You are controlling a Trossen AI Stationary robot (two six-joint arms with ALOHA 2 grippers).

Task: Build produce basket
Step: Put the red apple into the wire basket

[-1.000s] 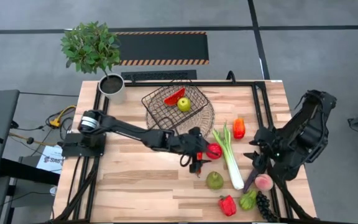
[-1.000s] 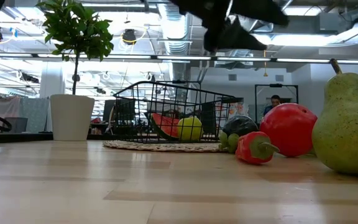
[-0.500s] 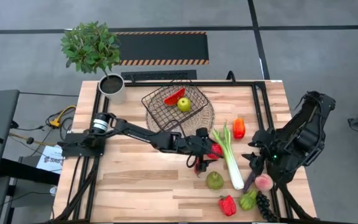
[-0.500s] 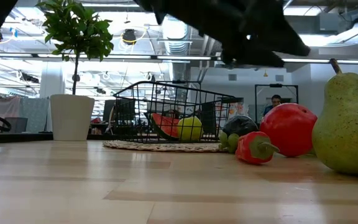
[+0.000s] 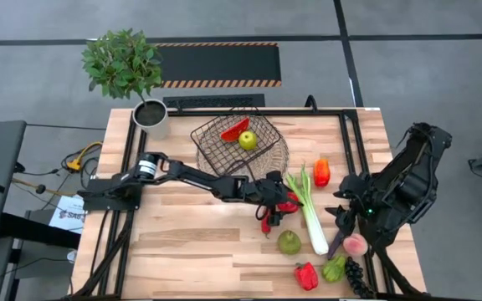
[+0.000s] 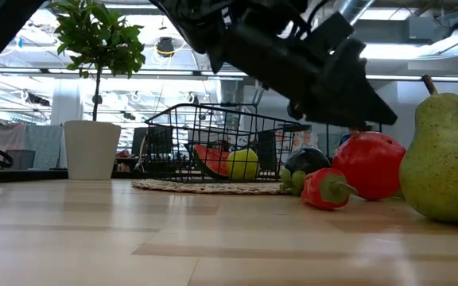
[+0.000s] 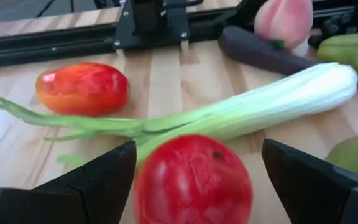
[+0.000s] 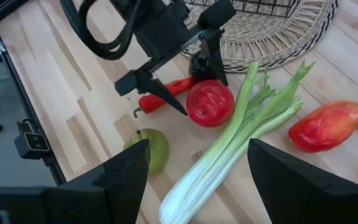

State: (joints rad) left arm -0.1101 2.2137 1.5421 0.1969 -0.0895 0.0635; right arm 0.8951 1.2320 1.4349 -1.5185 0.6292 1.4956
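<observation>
Inside basket (image 5: 224,142): two produce pieces, possibly more.

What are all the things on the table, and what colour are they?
Basket: one, dark wire, on the wicker tray at the table's back.
Wicker tray: one, tan, under the basket.
Fruit in the basket: one yellow-green, one red piece.
Red apple: one, between the open left fingers.
Leek: one, white-green, beside the apple.
Chilli: one, red, near the apple.
Mango: one, red-orange, right of the leek's leaves.
Pear: one, green, front.
Small red pepper: one, front edge.
Peach, aubergine, grapes: front right.
Potted plant: one, green, back left.
Left gripper: open around the apple.
Right gripper: waits, open, at the right.
</observation>
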